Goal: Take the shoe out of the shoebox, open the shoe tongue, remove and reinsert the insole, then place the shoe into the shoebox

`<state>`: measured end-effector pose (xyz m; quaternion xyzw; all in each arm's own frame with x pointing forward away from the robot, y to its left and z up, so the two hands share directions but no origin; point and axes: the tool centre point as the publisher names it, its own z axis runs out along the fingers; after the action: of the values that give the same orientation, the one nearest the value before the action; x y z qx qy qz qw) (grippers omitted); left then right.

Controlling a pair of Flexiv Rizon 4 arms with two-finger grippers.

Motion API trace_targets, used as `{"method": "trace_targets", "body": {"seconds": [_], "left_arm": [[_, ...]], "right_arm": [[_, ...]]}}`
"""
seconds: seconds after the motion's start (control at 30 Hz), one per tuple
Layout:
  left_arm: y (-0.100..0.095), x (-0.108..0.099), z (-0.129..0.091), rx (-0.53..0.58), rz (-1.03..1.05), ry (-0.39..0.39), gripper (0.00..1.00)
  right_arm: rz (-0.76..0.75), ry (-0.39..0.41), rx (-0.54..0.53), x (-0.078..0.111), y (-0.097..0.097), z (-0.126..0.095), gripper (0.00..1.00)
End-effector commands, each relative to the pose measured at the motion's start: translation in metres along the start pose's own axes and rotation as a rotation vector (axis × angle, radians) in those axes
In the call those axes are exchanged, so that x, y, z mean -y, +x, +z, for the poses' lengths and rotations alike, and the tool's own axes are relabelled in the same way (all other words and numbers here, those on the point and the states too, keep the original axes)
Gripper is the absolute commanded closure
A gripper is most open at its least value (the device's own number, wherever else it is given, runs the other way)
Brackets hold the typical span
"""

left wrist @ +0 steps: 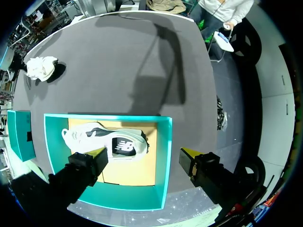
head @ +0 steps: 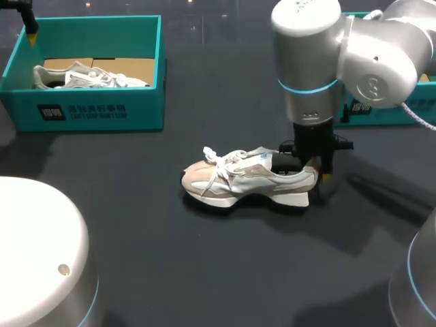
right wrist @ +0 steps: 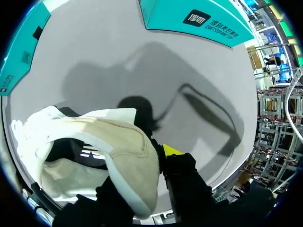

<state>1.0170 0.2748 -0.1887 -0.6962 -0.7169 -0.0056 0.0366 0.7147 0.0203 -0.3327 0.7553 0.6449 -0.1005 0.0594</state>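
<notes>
A beige and white sneaker (head: pixel 248 180) is upright in the middle of the dark table, toe to the left. My right gripper (head: pixel 320 170) comes down at its heel. In the right wrist view that gripper (right wrist: pixel 151 156) is shut on the sneaker's heel collar (right wrist: pixel 128 142); one yellow fingertip (right wrist: pixel 173 150) shows outside the heel, the other is hidden. The teal shoebox (head: pixel 95 112) stands at the far left with a second pale shoe (head: pixel 88 77) inside. My left gripper (left wrist: pixel 142 156) hangs open above that box (left wrist: pixel 163 156) and its shoe (left wrist: pixel 102 139), touching neither.
Another teal box (head: pixel 402 112) stands at the far right behind my right arm, also seen as a teal box (right wrist: pixel 189 19) in the right wrist view. It also shows at the left edge of the left wrist view. The white shape above it there is the sneaker in my right gripper.
</notes>
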Motion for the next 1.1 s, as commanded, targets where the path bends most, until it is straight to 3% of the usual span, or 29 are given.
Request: {"method": "trace_targets", "body": {"seconds": [0.03,0.33,1.0,1.03,1.07,1.1], "left_arm": [[0.000,0.001,0.000,-0.001,0.001,-0.003,0.00],[0.000,0.001,0.000,-0.001,0.001,-0.003,0.00],[0.000,0.001,0.000,-0.001,0.001,-0.003,0.00],[0.000,0.001,0.000,-0.001,0.001,-0.003,0.00],[0.000,0.001,0.000,-0.001,0.001,-0.003,0.00],[0.000,0.001,0.000,-0.001,0.001,-0.003,0.00]], "right_arm": [[-0.003,0.008,0.010,0.004,0.010,0.008,1.00],[-0.038,-0.008,-0.011,0.018,0.023,0.029,1.00],[-0.082,-0.022,-0.057,0.025,0.032,0.053,1.00],[-0.083,-0.018,-0.060,0.025,0.032,0.053,0.75],[-0.082,-0.019,-0.062,0.026,0.032,0.053,0.24],[-0.082,-0.022,-0.063,0.026,0.032,0.051,0.00]]}}
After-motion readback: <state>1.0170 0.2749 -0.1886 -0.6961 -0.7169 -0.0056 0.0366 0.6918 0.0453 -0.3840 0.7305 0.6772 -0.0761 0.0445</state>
